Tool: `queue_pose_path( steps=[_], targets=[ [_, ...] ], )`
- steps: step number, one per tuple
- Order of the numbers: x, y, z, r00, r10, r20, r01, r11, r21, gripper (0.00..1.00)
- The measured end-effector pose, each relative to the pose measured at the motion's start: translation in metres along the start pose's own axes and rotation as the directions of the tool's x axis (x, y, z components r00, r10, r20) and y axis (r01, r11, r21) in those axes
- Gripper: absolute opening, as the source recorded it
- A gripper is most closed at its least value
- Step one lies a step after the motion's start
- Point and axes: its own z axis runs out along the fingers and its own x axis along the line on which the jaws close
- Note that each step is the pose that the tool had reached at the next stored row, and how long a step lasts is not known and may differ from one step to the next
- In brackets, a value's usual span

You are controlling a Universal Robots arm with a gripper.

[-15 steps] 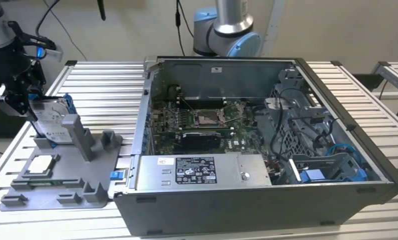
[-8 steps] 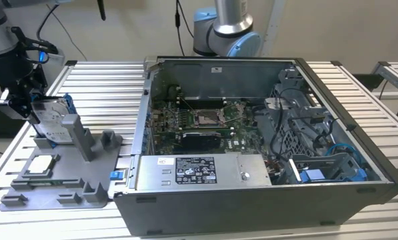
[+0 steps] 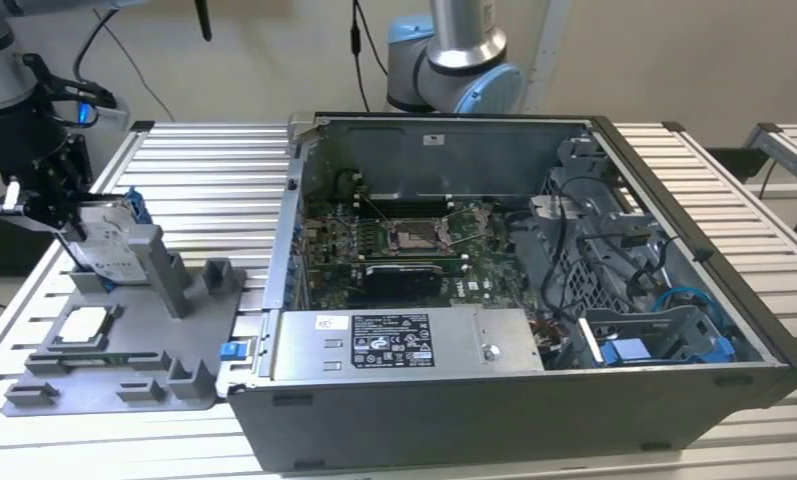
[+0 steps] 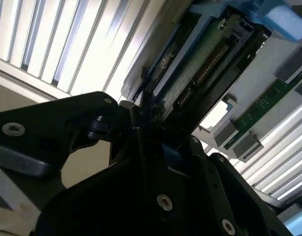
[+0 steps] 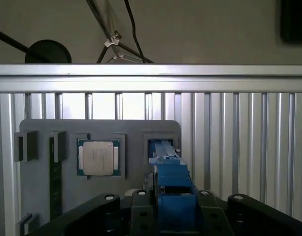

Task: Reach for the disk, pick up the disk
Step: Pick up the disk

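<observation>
So the gripper is over at the exterior view's left, clamped onto the top of the disk. In the first wrist view the fingers sit tight on either side of its blue bracket. The disk stands on edge at the back end of the grey tray, right next to a grey post. A chip lies flat in the tray, and the open computer case sits just beside it.

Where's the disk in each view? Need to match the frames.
Exterior view: disk upright in the grey fixture, at the exterior view's left.
Second wrist view: disk close up, green circuit board facing the camera.
First wrist view: disk edge-on, blue bracket showing, beside the chip.
Shared landmark: the slatted table.
</observation>
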Motion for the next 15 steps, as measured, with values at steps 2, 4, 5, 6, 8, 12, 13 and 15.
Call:
queue_pose_path(
  steps=[2,4,5,6,8,12,13,15],
  targets=[
    [0.0000,0.0000,0.0000,1.0000,0.000,0.0000,0.000,1.0000,0.0000,0.00],
    [0.0000,0.0000,0.0000,1.0000,0.000,-0.0001,0.000,1.0000,0.0000,0.00],
    [0.0000,0.0000,0.0000,1.0000,0.000,-0.0001,0.000,1.0000,0.0000,0.00],
    [0.0000,0.0000,0.0000,1.0000,0.000,-0.0001,0.000,1.0000,0.0000,0.00],
    [0.0000,0.0000,0.0000,1.0000,0.000,0.0000,0.000,1.0000,0.0000,0.00],
    [0.0000,0.0000,0.0000,1.0000,0.000,-0.0003,0.000,1.0000,0.0000,0.00],
    [0.0000,0.0000,0.0000,1.0000,0.000,-0.0004,0.000,1.0000,0.0000,0.00],
    [0.0000,0.0000,0.0000,1.0000,0.000,0.0052,0.000,1.0000,-0.0002,0.00]
  ],
)
